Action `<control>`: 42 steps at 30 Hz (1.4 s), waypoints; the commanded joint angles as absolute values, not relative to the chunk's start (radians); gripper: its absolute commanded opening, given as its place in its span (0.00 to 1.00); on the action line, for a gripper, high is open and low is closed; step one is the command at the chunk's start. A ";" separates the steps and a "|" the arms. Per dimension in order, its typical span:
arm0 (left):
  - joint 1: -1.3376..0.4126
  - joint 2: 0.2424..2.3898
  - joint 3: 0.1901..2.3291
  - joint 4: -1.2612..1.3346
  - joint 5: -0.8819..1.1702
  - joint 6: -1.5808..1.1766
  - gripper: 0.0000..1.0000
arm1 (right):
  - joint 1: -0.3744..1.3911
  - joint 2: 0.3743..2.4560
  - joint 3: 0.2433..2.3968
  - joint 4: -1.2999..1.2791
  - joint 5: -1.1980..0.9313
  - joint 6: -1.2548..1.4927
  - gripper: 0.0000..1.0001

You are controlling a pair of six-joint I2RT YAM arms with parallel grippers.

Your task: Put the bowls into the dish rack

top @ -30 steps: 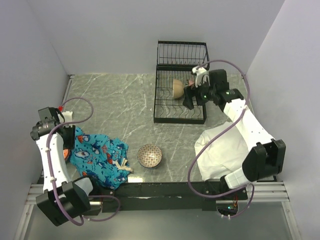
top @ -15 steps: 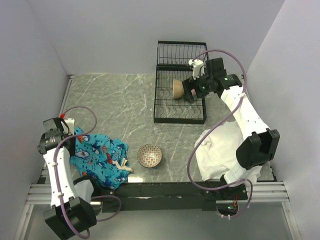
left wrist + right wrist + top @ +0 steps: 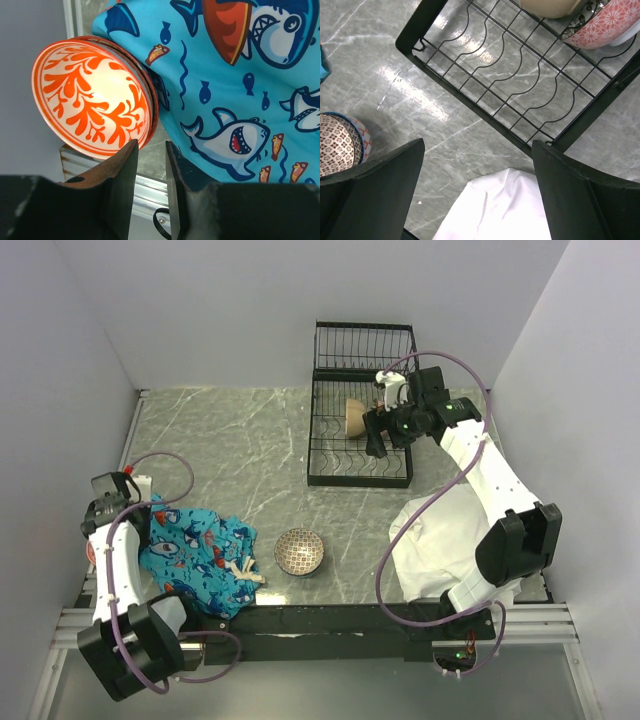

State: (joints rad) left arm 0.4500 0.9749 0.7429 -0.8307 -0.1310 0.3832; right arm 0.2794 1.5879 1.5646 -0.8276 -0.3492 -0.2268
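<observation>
The black wire dish rack [image 3: 345, 465] stands at the back right. A tan bowl [image 3: 355, 417] stands on edge in it, and the right wrist view shows it [image 3: 552, 7] next to a pink patterned bowl [image 3: 610, 22]. My right gripper [image 3: 377, 443] hangs wide open and empty just right of the tan bowl, above the rack's front [image 3: 477, 145]. A brown patterned bowl [image 3: 299, 551] sits on the table near the front. An orange-and-white bowl [image 3: 92, 97] leans at the left table edge. My left gripper [image 3: 150, 144] is narrowly open, its tips at that bowl's lower rim.
A blue shark-print cloth [image 3: 200, 545] lies at the front left, touching the orange bowl. A white cloth [image 3: 440, 540] lies at the front right under the right arm. The rack has a raised upper tier [image 3: 365, 345] against the back wall.
My right gripper has stayed near the tan bowl in the rack, open. My left wrist has moved down.
</observation>
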 commanded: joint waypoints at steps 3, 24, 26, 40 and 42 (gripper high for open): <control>0.448 1.020 0.723 -0.752 -0.137 0.394 0.33 | 0.291 1.548 1.580 -0.816 -0.348 -0.206 0.95; 0.446 1.104 0.732 -0.690 -0.123 0.350 0.17 | 0.295 1.588 1.606 -0.808 -0.354 -0.192 0.95; 0.446 1.103 0.739 -0.699 -0.117 0.344 0.13 | 0.295 1.586 1.602 -0.807 -0.354 -0.190 0.95; 0.446 0.971 0.819 -0.848 -0.078 0.347 0.14 | 0.308 1.563 1.545 -0.778 -0.373 -0.170 0.95; 0.448 0.973 0.792 -0.841 -0.084 0.347 0.25 | 0.311 1.566 1.545 -0.778 -0.376 -0.167 0.94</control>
